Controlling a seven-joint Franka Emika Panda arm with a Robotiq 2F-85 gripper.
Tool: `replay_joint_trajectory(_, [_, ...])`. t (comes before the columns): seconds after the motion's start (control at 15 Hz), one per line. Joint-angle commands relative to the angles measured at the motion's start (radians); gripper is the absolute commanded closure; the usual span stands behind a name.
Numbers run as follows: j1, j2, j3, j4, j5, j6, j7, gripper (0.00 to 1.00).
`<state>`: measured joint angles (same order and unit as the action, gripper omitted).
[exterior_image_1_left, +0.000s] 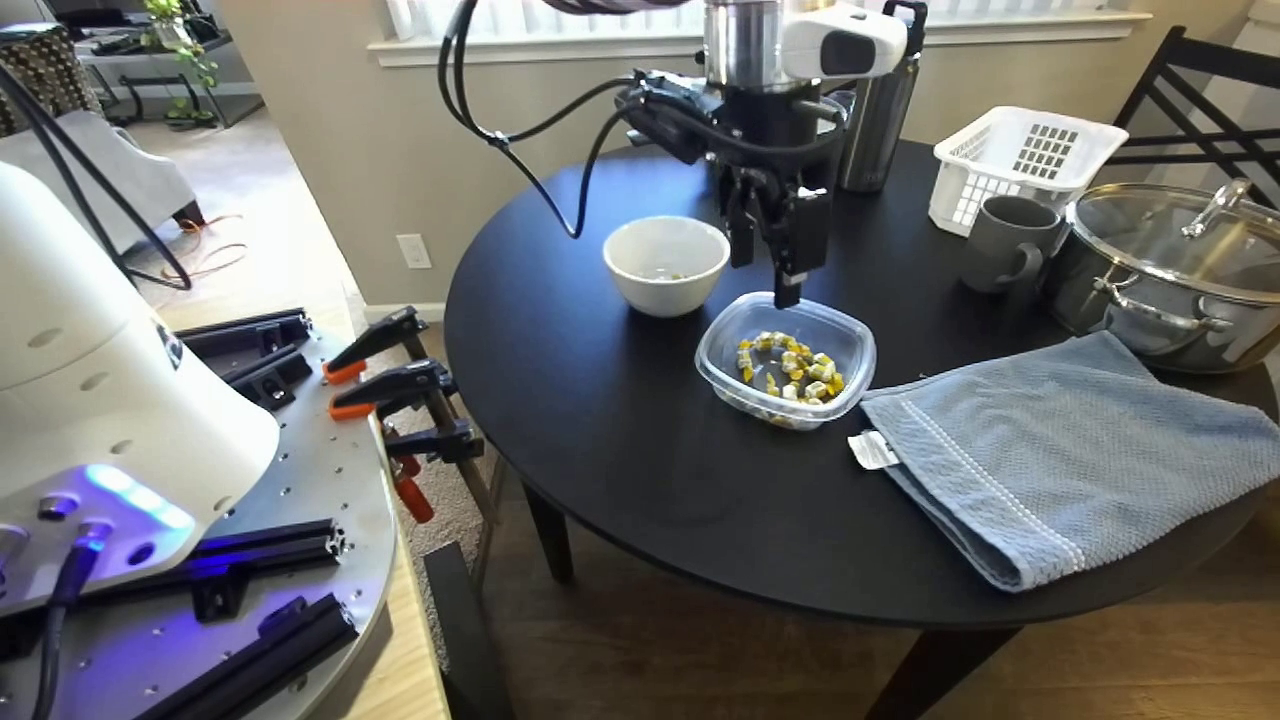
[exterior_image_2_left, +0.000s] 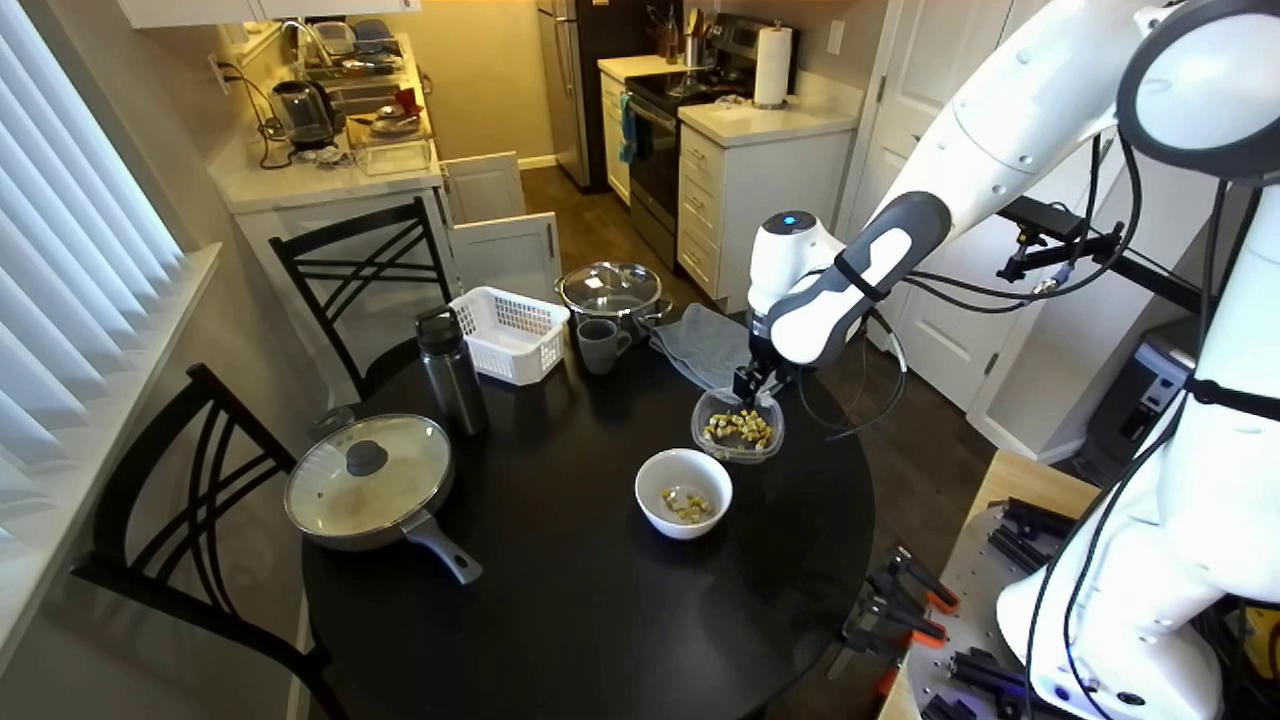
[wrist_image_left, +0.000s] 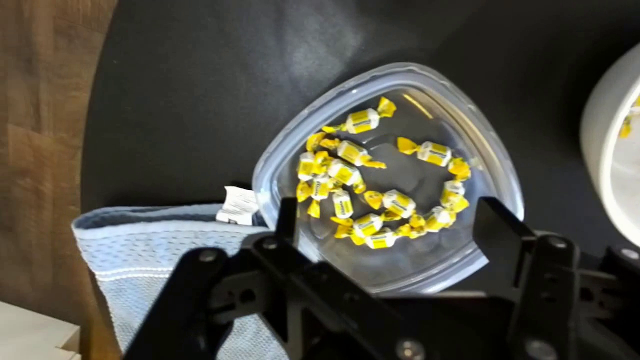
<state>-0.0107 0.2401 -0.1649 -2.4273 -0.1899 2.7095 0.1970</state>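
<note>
1. The wrapped candies (wrist_image_left: 398, 202), yellow and white with twisted ends, lie loosely inside a clear plastic container (exterior_image_1_left: 845, 340).
2. The tool (wrist_image_left: 386, 212) hangs over the container with its fingers spread wide, holding nothing; from these angles it is hard to say whether a fingertip touches the rim.
3. Near the container stands a white bowl (exterior_image_1_left: 655, 290), with a few more candies at its bottom.
4. On the container's opposite side lies a folded blue-grey towel (exterior_image_1_left: 1080, 450), its white tag (exterior_image_1_left: 873, 449) just beside the rim.
5. Everything rests on a round black table (exterior_image_1_left: 620, 420).
6. Past the towel sits a lidded pot (exterior_image_1_left: 1150, 245), a grey mug (exterior_image_1_left: 1010, 240) close beside it, then a white basket (exterior_image_1_left: 980, 190).
7. Farther off stand a steel bottle (exterior_image_1_left: 880, 120) and, in an exterior view, a lidded frying pan (exterior_image_2_left: 385, 490).
</note>
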Motion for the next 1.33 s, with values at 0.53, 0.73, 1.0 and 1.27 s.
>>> replay_joint_trajectory(0.53, [0.005, 0.326, -0.005, 0.196, 0.098, 0.079, 0.066, 0.0])
replay_joint_trajectory(0.73, [0.01, 0.383, 0.007, 0.245, 0.127, 0.077, 0.06, 0.0])
replay_joint_trajectory(1.0, [0.011, 0.429, 0.017, 0.287, 0.151, 0.076, 0.056, 0.0])
replay_joint_trajectory(1.27, [0.002, 0.452, 0.025, 0.302, 0.171, 0.076, 0.047, 0.3])
